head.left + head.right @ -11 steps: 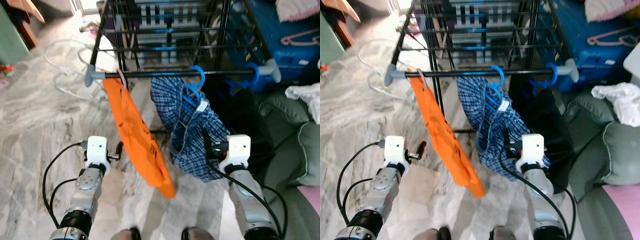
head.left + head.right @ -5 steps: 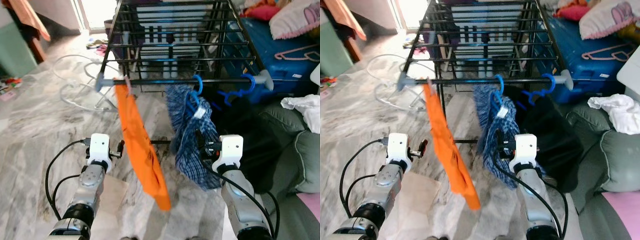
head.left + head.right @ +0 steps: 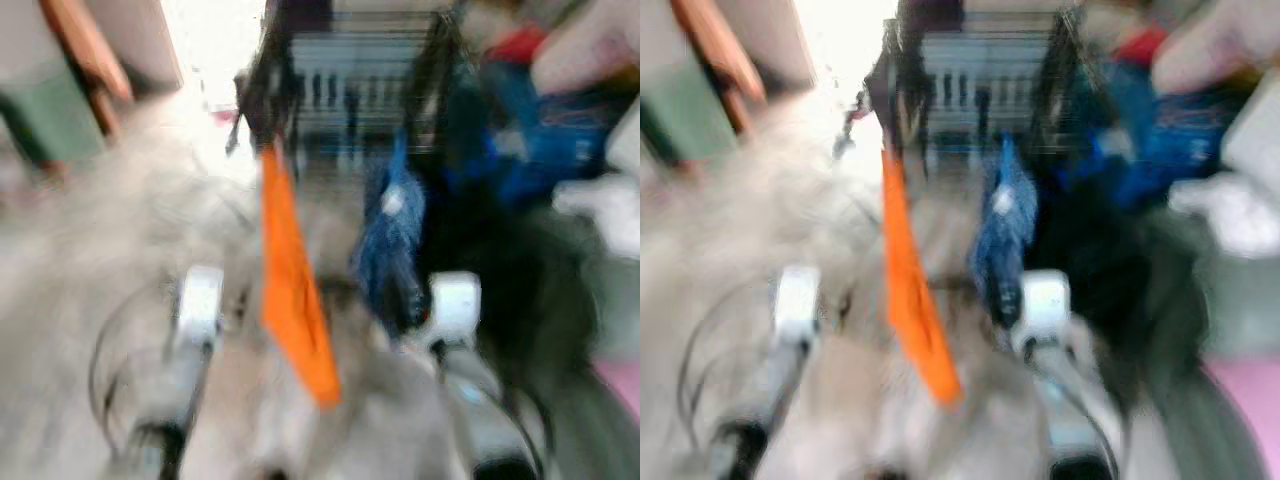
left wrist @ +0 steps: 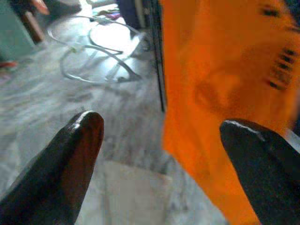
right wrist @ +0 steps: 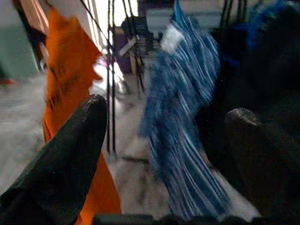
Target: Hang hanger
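Camera has swung, blurring orange garment (image 3: 293, 300) and rack (image 3: 345, 70).

Both arms reach forward at about the same height, blurred in the head views. The left gripper (image 4: 159, 140) has its fingers spread wide apart and holds nothing. The right gripper (image 5: 166, 140) looks equally spread and bare.

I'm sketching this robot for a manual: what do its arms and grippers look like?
Each gripper has two thick, rounded black fingers. Left gripper and right gripper look alike. In the blurred head views, white blocks top the silver arms, with dark cables looping beside them.
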